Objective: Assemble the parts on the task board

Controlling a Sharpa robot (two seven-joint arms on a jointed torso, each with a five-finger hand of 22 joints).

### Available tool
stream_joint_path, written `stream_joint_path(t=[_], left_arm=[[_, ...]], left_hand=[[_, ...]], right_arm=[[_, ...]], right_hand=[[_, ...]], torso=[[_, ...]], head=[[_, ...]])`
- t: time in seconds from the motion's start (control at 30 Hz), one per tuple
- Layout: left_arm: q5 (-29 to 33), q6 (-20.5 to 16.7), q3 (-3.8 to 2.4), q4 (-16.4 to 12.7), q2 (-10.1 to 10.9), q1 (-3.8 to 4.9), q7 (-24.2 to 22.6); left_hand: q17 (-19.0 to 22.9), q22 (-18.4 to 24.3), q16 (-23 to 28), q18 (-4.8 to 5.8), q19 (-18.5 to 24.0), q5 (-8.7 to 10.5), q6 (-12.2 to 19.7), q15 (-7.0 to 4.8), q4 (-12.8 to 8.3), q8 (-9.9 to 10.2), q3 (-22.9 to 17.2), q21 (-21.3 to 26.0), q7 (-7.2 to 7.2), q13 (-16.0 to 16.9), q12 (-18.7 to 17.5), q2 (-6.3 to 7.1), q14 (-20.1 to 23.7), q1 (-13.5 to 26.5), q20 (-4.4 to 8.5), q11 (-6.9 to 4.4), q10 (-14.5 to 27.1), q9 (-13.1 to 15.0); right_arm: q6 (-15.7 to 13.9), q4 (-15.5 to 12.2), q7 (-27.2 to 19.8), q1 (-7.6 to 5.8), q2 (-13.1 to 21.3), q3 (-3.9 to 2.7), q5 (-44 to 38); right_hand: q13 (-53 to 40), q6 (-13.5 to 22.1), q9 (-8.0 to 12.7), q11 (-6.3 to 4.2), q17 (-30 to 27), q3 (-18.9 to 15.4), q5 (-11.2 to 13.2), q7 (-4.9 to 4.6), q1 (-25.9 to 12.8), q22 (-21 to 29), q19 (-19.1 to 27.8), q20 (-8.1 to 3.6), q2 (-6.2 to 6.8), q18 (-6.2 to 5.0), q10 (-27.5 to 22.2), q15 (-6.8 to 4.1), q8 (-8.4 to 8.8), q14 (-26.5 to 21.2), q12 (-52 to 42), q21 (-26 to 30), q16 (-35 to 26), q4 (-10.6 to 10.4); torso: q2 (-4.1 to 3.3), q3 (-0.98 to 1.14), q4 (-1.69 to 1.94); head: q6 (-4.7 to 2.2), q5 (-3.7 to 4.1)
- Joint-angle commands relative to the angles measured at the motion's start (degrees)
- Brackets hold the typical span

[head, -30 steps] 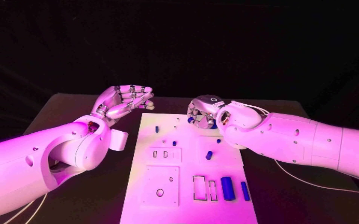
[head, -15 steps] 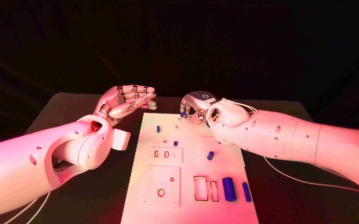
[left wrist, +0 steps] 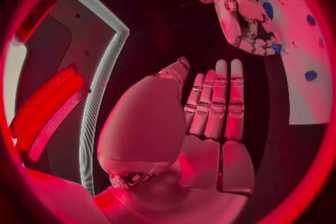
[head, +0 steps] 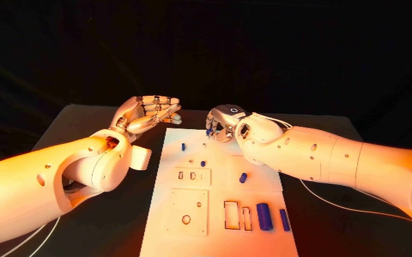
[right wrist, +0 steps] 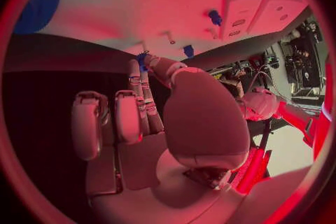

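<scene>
blue part (right wrist: 143, 58) pinched by right robot hand (head: 225, 124).

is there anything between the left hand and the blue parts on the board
Nothing visible does. The left hand is raised beside the far left corner of the task board, holding nothing, and the nearest blue part stands on bare board just inside that edge.

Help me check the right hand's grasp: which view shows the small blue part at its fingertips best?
The left wrist view: the blue part sits at the right robot hand fingertips, seen side-on. The head view shows a blue sliver; the right wrist view shows blue at the fingertips.
</scene>
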State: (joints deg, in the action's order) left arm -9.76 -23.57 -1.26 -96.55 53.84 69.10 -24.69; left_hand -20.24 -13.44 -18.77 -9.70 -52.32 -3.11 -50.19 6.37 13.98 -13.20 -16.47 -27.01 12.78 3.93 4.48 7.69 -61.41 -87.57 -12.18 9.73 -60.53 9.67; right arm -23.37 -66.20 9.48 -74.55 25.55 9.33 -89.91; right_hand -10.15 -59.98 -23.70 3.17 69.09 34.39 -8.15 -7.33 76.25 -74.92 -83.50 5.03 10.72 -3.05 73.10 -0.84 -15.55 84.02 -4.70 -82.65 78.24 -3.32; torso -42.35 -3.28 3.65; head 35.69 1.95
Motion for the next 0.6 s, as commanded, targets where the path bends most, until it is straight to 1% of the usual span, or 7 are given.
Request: stream_joint_path(t=[0.03,0.13,0.2,0.27,0.4,0.6], left_arm=[[0.2,1.0,-0.06,0.0,-0.2,0.15,-0.3],[0.2,1.0,-0.06,0.0,-0.2,0.19,-0.2],[0.2,1.0,-0.06,0.0,-0.2,0.22,-0.2],[0.2,1.0,-0.06,0.0,-0.3,0.24,-0.2],[0.2,1.0,-0.06,0.0,-0.3,0.26,-0.2],[0.2,1.0,-0.06,0.1,-0.4,0.28,-0.2]], left_hand=[[0.0,0.0,0.2,-0.56,0.1,-0.11,-0.4,-0.03,0.1,0.3,-0.3,-0.1,0.72,0.1,-0.4,0.12,0.4,-0.6,0.15,0.09,-0.3,0.1],[0.0,0.0,0.2,-0.56,0.1,-0.11,-0.4,-0.03,0.1,0.3,-0.3,-0.1,0.72,0.1,-0.4,0.12,0.4,-0.6,0.15,0.09,-0.3,0.1],[0.0,0.0,0.2,-0.56,0.1,-0.11,-0.4,-0.03,0.1,0.3,-0.3,-0.1,0.72,0.1,-0.4,0.12,0.4,-0.6,0.15,0.09,-0.3,0.1],[0.0,0.0,0.2,-0.56,0.1,-0.11,-0.4,-0.03,0.1,0.3,-0.3,-0.1,0.72,0.1,-0.4,0.12,0.4,-0.6,0.15,0.09,-0.3,0.1],[-0.1,-0.1,0.2,-0.55,0.2,-0.11,-0.4,-0.03,0.1,0.3,-0.4,-0.2,0.71,0.1,-0.4,0.13,0.4,-0.6,0.15,0.08,-0.3,0.1],[-0.1,-0.1,0.2,-0.55,0.2,-0.11,-0.4,-0.03,0.1,0.3,-0.4,-0.2,0.71,0.1,-0.4,0.13,0.4,-0.6,0.15,0.08,-0.3,0.1]], right_arm=[[1.8,0.2,-1.0,0.05,-0.3,-0.01,0.1],[2.4,0.4,-1.0,0.1,-0.4,0.01,0.2],[3.0,0.5,-0.9,0.14,-0.6,0.01,0.2],[3.3,0.7,-0.9,0.19,-0.6,0.02,0.3],[3.5,0.8,-1.0,0.37,-0.9,0.03,0.4],[3.8,1.0,-1.0,0.55,-1.1,0.03,0.5]], right_hand=[[-0.1,0.6,-0.1,0.3,0.0,-0.1,0.4,-0.06,-0.6,-4.2,-0.1,0.1,0.0,0.55,0.2,-0.1,-0.09,2.3,0.3,-0.2,0.3,-0.4],[-0.1,0.7,-0.2,0.33,0.0,-0.1,0.4,-0.09,-0.8,-4.1,0.0,0.13,0.07,0.52,0.2,-0.07,-0.04,2.3,0.3,-0.2,0.3,-0.5],[-0.1,0.7,-0.2,0.35,0.0,-0.1,0.5,-0.11,-0.9,-4.0,0.0,0.15,0.1,0.5,0.1,-0.05,-0.01,2.3,0.4,-0.1,0.3,-0.5],[-0.1,0.9,-0.3,0.43,-0.2,-0.1,0.6,-0.18,-1.2,-3.9,0.1,0.19,0.17,0.48,0.0,0.01,0.1,2.2,0.5,0.0,0.3,-0.6],[-0.1,1.0,-0.3,0.46,-0.2,0.0,0.6,-0.22,-1.3,-3.8,0.2,0.22,0.19,0.45,-0.1,0.04,0.15,2.2,0.6,0.0,0.3,-0.7],[-0.1,1.2,-0.4,0.5,-0.2,-0.1,0.7,-0.26,-1.4,-3.8,0.2,0.25,0.28,0.44,-0.2,0.08,0.21,2.2,0.6,0.1,0.3,-0.7]], torso=[[0.01,0.0,-0.08],[0.0,-0.03,-0.06],[-0.01,-0.03,-0.02],[-0.02,-0.01,0.01],[-0.04,0.0,0.02],[-0.03,-0.04,0.09]], head=[[0.0,-0.07],[0.02,-0.09],[0.14,-0.13],[0.12,-0.14],[0.19,-0.29],[0.33,-0.45]])
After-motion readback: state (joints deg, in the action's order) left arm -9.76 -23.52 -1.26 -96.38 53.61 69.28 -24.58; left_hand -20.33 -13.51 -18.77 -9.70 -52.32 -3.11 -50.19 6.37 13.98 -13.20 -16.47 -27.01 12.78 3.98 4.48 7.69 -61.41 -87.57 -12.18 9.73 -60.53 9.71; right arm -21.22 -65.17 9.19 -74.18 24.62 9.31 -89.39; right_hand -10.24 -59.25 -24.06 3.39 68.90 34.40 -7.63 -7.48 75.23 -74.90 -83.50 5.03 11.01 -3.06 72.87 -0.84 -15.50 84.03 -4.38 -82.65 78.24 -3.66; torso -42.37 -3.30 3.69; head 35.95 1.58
